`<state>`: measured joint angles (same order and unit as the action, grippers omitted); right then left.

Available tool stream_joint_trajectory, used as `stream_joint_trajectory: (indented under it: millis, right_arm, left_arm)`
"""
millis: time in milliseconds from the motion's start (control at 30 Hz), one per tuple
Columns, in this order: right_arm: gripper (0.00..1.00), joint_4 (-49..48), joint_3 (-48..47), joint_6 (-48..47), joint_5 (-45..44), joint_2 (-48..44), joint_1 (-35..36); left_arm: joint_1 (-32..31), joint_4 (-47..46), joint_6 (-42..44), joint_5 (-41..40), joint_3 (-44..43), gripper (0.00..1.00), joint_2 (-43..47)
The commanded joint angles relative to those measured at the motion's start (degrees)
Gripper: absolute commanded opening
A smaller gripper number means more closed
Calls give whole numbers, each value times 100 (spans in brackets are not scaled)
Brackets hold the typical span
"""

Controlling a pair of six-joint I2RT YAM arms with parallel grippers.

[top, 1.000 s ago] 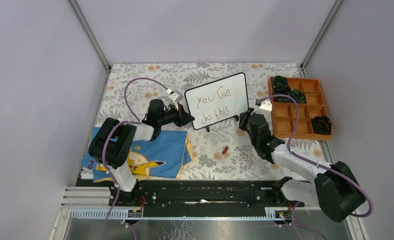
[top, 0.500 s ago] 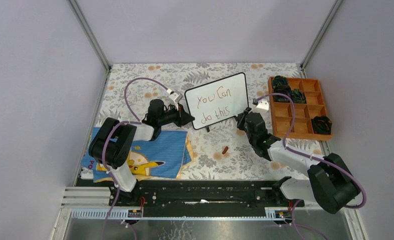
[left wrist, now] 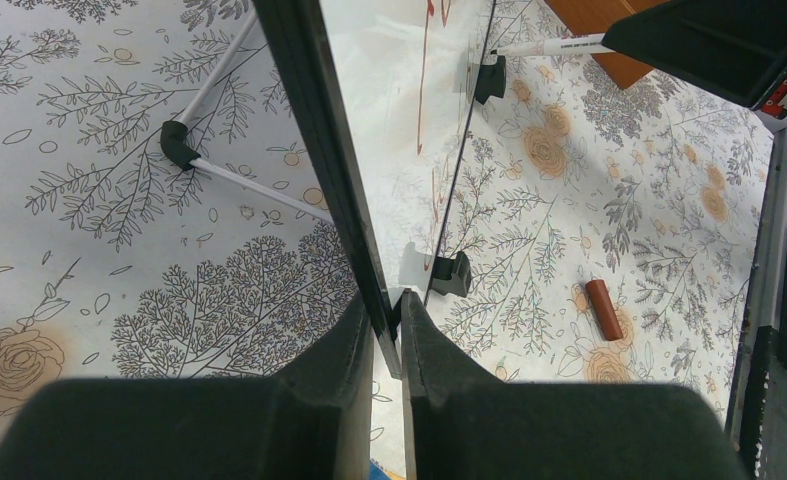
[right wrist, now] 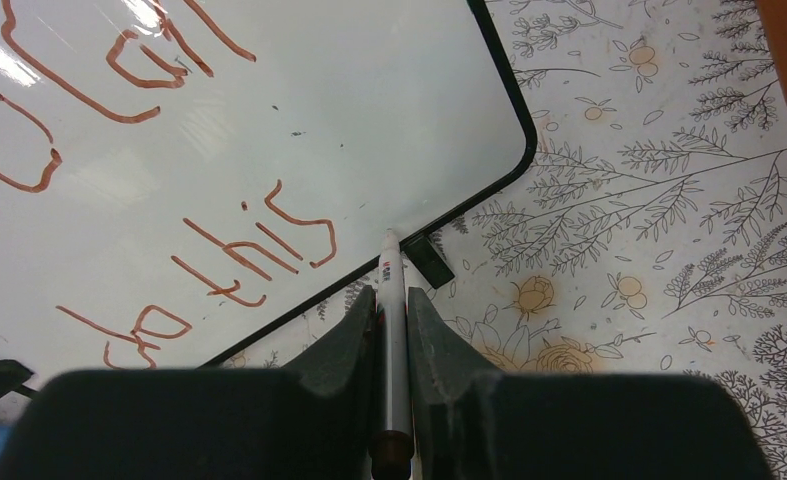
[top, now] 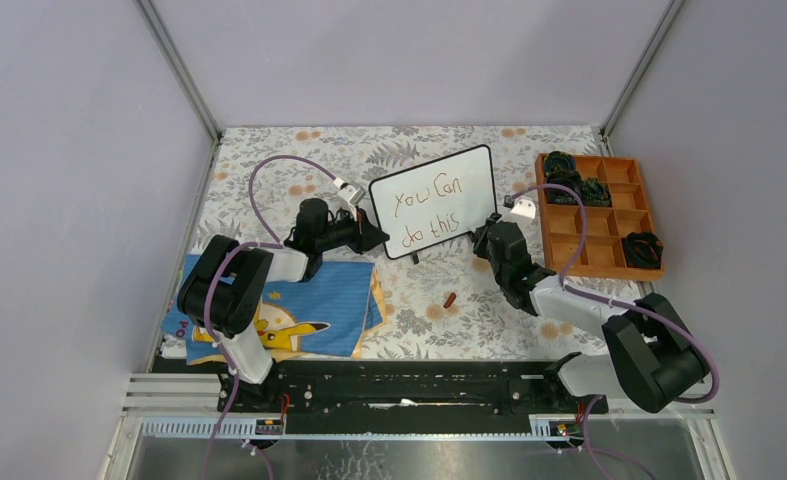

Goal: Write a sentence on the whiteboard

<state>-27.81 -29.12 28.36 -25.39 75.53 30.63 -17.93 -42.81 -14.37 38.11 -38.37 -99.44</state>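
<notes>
The whiteboard (top: 434, 200) stands tilted on small black feet at the table's middle, with the sentence (top: 424, 212) "You Can do this" in reddish-brown on two lines. My left gripper (top: 377, 238) is shut on the board's left edge (left wrist: 354, 215). My right gripper (top: 485, 236) is shut on a white marker (right wrist: 393, 330), whose tip sits at the board's lower right edge, just right of "this" (right wrist: 259, 250). The marker also shows in the left wrist view (left wrist: 549, 46).
The marker's reddish-brown cap (top: 449, 299) lies on the floral cloth in front of the board; it also shows in the left wrist view (left wrist: 603, 309). An orange compartment tray (top: 609, 262) with dark items stands at the right. A blue printed cloth (top: 289, 305) lies front left.
My right arm has drawn in a little, its base link shifting left. The gripper and marker stay at the board's lower right corner. The left arm and board have not moved.
</notes>
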Motion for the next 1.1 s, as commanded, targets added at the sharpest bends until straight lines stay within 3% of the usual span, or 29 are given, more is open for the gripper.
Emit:
stream_joint_trajectory:
  millis: [0, 1067]
  right_arm:
    - [0, -423, -286, 53, 5, 80, -65]
    - [0, -504, -351, 29, 72, 321, -109]
  left_arm:
    - [26, 247, 464, -585, 79, 0, -18]
    - [18, 257, 479, -594, 97, 0, 12]
